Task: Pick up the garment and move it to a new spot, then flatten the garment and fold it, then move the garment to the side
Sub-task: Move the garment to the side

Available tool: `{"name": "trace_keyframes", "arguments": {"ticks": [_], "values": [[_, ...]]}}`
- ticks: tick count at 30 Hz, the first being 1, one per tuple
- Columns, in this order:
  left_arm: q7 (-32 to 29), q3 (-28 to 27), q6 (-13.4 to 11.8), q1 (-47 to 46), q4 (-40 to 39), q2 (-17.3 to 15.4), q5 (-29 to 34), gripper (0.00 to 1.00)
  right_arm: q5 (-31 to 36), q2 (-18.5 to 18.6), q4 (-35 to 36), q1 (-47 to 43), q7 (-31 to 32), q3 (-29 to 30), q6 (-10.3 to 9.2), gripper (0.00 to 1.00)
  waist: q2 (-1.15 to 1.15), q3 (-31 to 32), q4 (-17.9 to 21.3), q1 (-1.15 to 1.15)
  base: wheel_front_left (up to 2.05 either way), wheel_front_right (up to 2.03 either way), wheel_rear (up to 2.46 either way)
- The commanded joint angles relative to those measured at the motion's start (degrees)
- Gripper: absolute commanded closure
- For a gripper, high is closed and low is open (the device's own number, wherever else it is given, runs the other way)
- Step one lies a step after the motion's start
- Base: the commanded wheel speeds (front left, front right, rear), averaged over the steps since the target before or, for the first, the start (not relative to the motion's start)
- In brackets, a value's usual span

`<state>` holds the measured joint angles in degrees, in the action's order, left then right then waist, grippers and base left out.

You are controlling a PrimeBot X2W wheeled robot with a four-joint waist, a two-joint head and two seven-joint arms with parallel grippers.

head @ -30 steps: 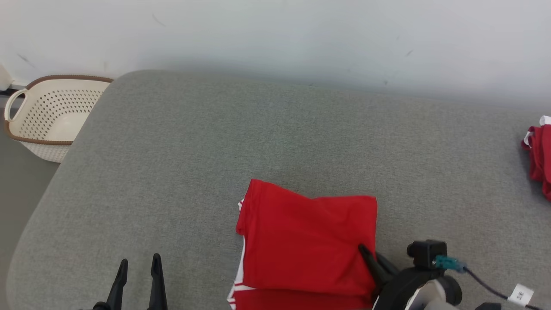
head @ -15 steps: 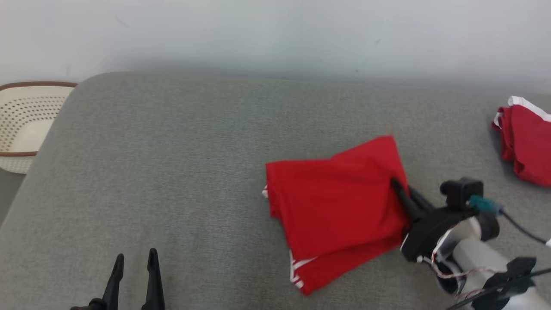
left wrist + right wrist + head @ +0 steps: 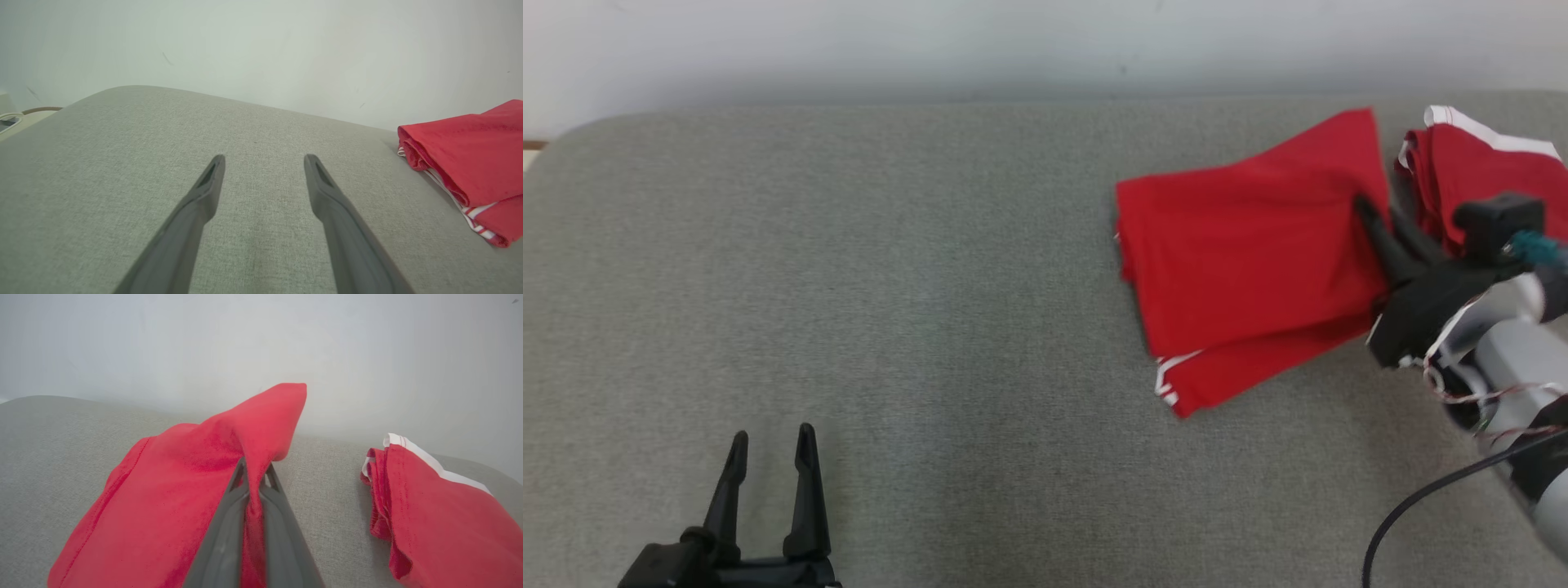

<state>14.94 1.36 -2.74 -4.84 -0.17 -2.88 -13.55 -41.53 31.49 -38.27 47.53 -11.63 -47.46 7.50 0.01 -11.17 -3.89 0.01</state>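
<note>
Big grey pad (image 3: 890, 286) under everything. The red garment (image 3: 1241, 261), upper right, looks folded already, so I'd guess only the move aside is left. Its long axis runs lower left to upper right, just beside another red pile (image 3: 1486, 171). The right gripper (image 3: 1376, 208) is pinching its right edge, and the left gripper (image 3: 773, 433), lower left, is spread and empty.
</note>
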Motion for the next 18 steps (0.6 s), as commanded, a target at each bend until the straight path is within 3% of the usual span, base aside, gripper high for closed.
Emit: {"name": "trace_keyframes", "arguments": {"ticks": [1,18], "values": [[0.2,-0.3,0.0,-0.7,-0.3,0.0,0.8,0.00,0.2,1.0,-0.2,1.5,0.0,-0.4,-0.02,1.00,-0.01,-2.1,1.9,-0.01,0.00,0.00,0.00],[0.2,-3.1,1.8,-1.6,-3.0,0.0,4.3,0.00,-1.4,9.3,-4.1,14.8,0.9,-7.2,-0.02,1.00,-0.01,-6.4,4.1,-0.01,0.00,0.00,0.00]]}}
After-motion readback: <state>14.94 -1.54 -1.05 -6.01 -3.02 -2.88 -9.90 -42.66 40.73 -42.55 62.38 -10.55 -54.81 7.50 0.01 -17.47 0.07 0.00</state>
